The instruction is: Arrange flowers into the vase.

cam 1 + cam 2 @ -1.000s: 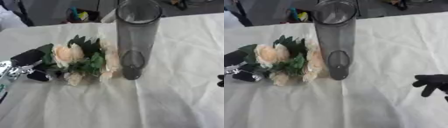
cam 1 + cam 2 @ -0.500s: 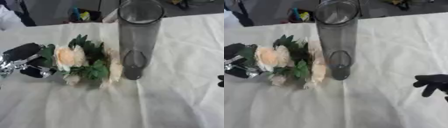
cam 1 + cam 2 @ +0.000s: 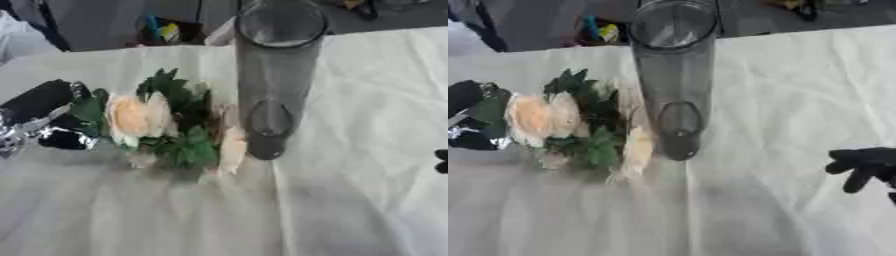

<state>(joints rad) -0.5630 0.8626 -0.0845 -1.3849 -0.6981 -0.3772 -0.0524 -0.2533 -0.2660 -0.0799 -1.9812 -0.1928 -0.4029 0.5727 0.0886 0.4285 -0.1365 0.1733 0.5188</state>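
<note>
My left hand (image 3: 44, 120) is clenched around the flowers (image 3: 166, 125), just beside the upright vase (image 3: 273, 75); I should raise them clear of the table (image 3: 367, 150) and keep the blooms off its rim before lowering stems in

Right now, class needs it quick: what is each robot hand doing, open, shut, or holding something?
Left hand: shut on the flowers, gripping them from the left side.
Right hand: holds nothing, at the right edge; its fingers are open.
</note>
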